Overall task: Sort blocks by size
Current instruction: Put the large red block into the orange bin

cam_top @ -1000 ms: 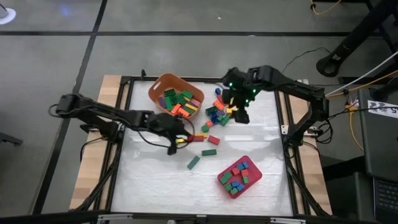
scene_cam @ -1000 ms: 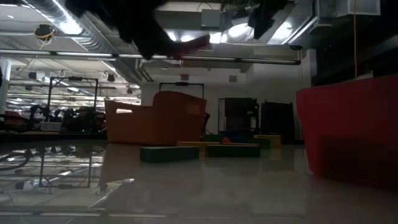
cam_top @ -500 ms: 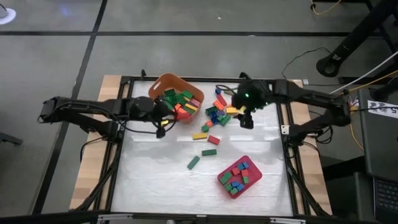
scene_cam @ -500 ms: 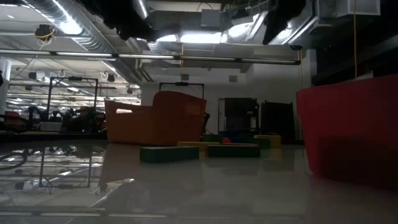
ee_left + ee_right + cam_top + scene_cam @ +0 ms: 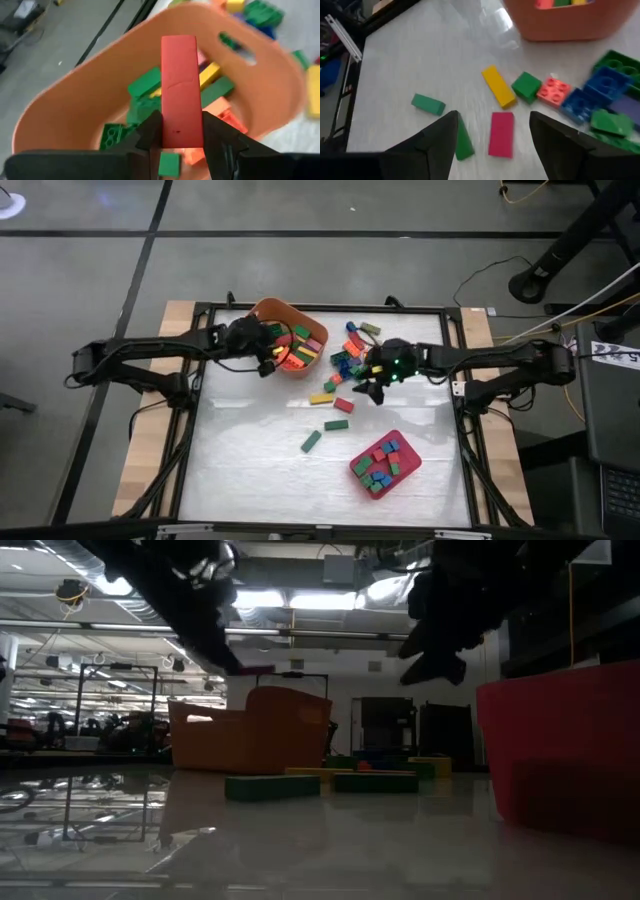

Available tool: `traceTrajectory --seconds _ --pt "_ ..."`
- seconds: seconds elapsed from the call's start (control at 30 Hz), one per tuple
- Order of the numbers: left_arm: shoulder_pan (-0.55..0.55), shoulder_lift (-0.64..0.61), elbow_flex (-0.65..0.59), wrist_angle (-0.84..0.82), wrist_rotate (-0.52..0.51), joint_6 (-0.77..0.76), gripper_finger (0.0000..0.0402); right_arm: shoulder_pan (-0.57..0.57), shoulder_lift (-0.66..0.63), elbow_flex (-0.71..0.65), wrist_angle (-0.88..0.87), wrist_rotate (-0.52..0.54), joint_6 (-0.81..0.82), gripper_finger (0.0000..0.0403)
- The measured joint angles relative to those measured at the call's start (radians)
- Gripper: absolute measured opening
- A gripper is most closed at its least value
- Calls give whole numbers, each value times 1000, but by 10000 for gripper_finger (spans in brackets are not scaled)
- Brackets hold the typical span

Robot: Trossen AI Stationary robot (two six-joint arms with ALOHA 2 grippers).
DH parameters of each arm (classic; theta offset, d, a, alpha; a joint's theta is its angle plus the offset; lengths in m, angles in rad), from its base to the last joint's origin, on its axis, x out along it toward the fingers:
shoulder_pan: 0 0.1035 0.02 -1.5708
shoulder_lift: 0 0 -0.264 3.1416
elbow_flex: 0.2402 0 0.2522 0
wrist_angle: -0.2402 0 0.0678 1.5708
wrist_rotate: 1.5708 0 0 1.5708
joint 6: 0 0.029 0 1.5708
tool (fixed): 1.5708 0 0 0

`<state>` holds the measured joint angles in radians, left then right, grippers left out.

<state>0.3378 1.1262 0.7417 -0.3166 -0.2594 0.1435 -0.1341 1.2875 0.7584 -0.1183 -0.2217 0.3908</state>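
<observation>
My left gripper (image 5: 268,360) is over the near rim of the orange tub (image 5: 285,330), shut on a long red block (image 5: 180,85). The tub holds several green, yellow, red and pink blocks. My right gripper (image 5: 375,386) hangs open beside the loose pile of blocks (image 5: 350,360), above the table and touching nothing. In the right wrist view a red block (image 5: 501,134) lies flat on the table between its fingers, with a yellow block (image 5: 498,86) and green blocks (image 5: 428,104) around it. The pink-red tray (image 5: 385,463) holds several small blocks. My left gripper pinches the red block between its two fingers (image 5: 152,132), on the two long sides near its near end (image 5: 172,134). The block sticks out forward along the fingers, slanting downward. It is lifted clear, over the blocks in the tub.
Single blocks lie on the white table: yellow (image 5: 322,397), red (image 5: 343,405), green (image 5: 336,424) and green (image 5: 311,441). A black frame (image 5: 200,380) runs around the table. Bare table lies at the near left.
My left gripper has carried the red block from the middle of the table toward the far edge, to the orange tub, tipping its fingers more level. My right gripper has come down from above the pile and moved a little toward the near edge, still open.
</observation>
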Motion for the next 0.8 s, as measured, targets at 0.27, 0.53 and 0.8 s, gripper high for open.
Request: traceTrajectory --seconds 0.27,0.53,0.8 --pt "71 114 -4 28 -25 -12 181 142 126 -5 98 205 -3 246" --pt "76 147 -4 26 -26 -14 213 270 241 -5 133 445 -4 246" --pt "74 147 -4 19 -26 -16 213 335 342 -4 194 529 -5 246"
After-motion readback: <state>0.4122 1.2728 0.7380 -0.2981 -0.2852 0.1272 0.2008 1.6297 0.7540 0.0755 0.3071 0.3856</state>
